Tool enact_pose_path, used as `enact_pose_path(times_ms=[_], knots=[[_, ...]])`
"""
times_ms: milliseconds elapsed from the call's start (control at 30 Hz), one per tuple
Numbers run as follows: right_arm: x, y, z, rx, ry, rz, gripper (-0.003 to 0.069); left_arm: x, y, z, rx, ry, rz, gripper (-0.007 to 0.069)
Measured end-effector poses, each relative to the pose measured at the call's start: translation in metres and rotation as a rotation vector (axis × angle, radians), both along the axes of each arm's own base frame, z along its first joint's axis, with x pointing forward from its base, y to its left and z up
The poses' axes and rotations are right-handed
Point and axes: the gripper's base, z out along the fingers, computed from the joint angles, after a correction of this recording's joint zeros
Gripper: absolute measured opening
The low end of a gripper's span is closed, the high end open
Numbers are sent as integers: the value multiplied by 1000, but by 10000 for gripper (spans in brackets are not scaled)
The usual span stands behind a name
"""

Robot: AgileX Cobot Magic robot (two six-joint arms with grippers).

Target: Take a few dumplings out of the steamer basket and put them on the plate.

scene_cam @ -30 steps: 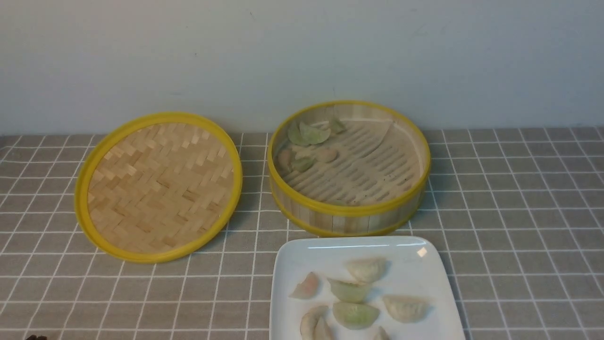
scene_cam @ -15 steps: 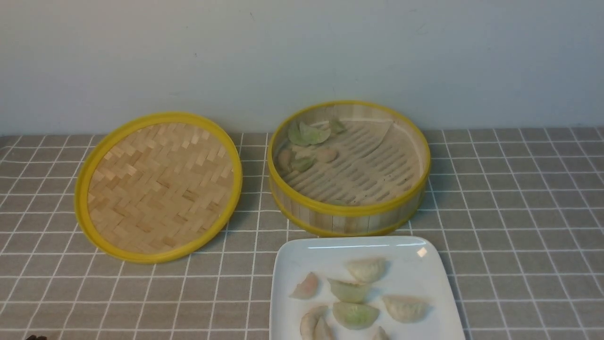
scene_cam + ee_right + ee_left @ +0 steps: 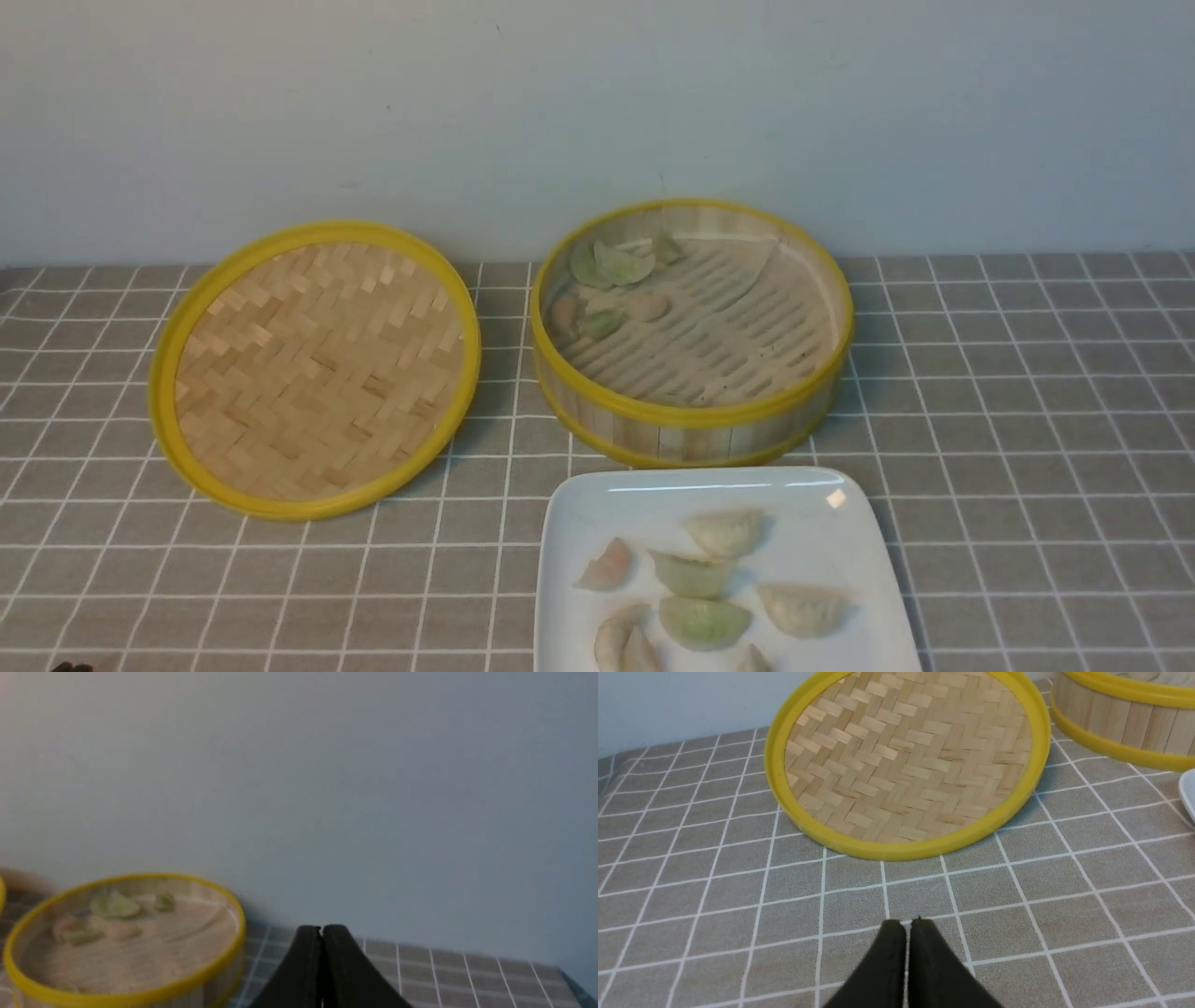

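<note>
The round bamboo steamer basket point(image 3: 691, 411) stands at the back centre-right, with several pale green and cream dumplings point(image 3: 611, 266) bunched at its far left side. In front of it the white square plate point(image 3: 579, 509) carries several dumplings point(image 3: 702, 621). My left gripper point(image 3: 905, 924) is shut and empty, low over the cloth in front of the lid. My right gripper point(image 3: 321, 928) is shut and empty too, raised to the right of the steamer basket point(image 3: 117, 994). Neither arm shows in the front view, apart from a dark speck at the lower left corner.
The flat woven lid point(image 3: 317, 369) with a yellow rim lies tilted to the left of the basket, also in the left wrist view as the lid point(image 3: 906, 760). A grey checked cloth point(image 3: 1027, 420) covers the table. A plain wall point(image 3: 597, 112) stands close behind.
</note>
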Motion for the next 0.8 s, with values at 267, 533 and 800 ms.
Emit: enact_pose_path(times_ms=[267,533,800], knots=[[-14,-6,-112,58,158,-93,-15,0,0,0,0,0,0,-5],[-14,-6,-112,92,158,-97,-15,0,0,0,0,0,0,-5],[-14,-6,-112,93,158,-97,-15,0,0,0,0,0,0,-5]])
